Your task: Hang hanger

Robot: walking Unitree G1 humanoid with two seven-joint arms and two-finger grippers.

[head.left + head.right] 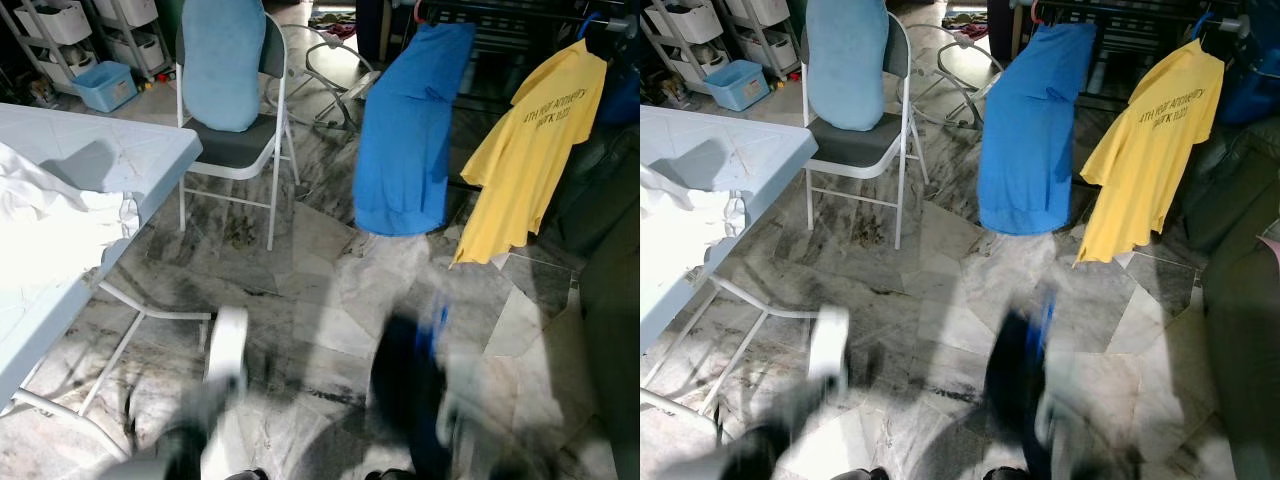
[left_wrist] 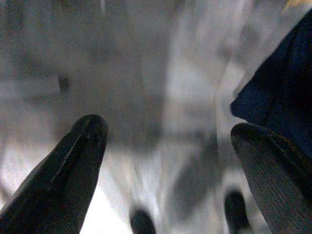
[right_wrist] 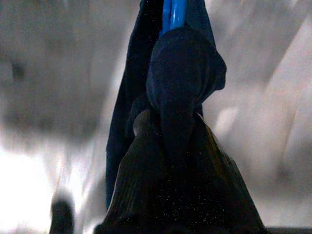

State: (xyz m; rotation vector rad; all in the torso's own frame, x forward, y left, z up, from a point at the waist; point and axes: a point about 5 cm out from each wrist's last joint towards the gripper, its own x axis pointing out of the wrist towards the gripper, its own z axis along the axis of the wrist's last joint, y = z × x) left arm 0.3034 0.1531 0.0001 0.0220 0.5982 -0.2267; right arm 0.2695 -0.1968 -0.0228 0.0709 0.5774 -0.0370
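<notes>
Hanger (image 3: 173, 14), blue and draped in a dark navy garment (image 3: 183, 73), sits pinched in the right gripper (image 3: 170, 131), jaws clamped on it low above the marble floor (image 1: 330, 290); motion blurs it. Left gripper (image 2: 165, 161) hangs beside with jaws apart; ahead, a blue shirt (image 1: 410, 130) and yellow shirt (image 1: 535, 145) hang on a rack (image 1: 520, 12).

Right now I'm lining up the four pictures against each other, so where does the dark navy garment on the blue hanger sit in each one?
Left eye view: navy garment, blurred, low and right of centre.
Right eye view: same garment, low, just right of centre.
Left wrist view: a dark blue fold beside one finger of the open left gripper.
Right wrist view: it hangs from the shut right gripper.
Shared landmark: the marble floor.
</notes>
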